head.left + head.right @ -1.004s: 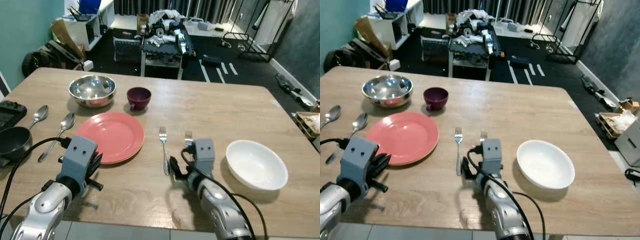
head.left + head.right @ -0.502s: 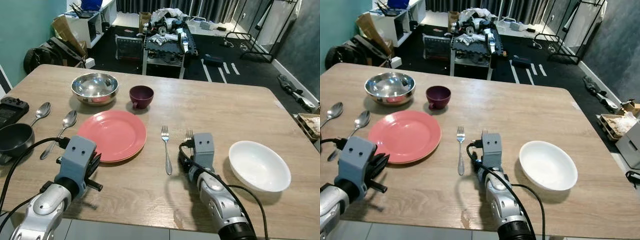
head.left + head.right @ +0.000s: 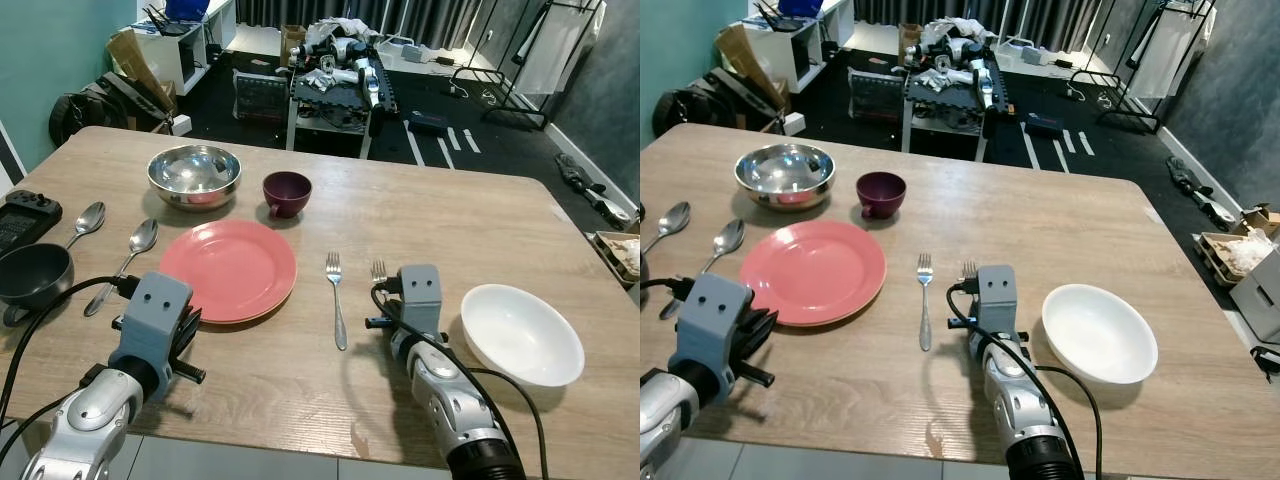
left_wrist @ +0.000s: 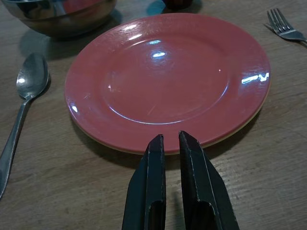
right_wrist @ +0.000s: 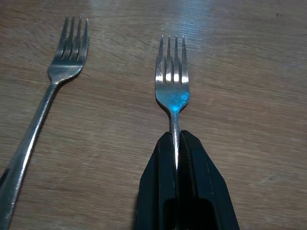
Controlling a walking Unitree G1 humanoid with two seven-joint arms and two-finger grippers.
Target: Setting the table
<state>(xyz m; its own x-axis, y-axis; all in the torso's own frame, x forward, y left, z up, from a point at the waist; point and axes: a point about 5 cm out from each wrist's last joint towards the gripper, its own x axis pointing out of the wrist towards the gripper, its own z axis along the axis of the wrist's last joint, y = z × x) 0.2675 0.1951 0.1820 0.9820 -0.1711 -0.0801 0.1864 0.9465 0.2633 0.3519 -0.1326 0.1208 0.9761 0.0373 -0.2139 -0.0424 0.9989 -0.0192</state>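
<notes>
Right gripper (image 5: pixel 176 143) is clamped on the handle of a fork (image 5: pixel 172 79), held over the wooden table (image 3: pixel 440 215) between a second fork (image 3: pixel 335 295) and the white bowl (image 3: pixel 520 332). Left gripper (image 4: pixel 169 143), fingers nearly closed and empty, sits beside the pink plate (image 4: pixel 168 76). No legible writing visible.

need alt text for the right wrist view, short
The right gripper is shut on the handle of a silver fork, whose tines point away from the camera over the wooden table. A second fork lies apart from it on the table, roughly parallel, tines pointing the same way.
</notes>
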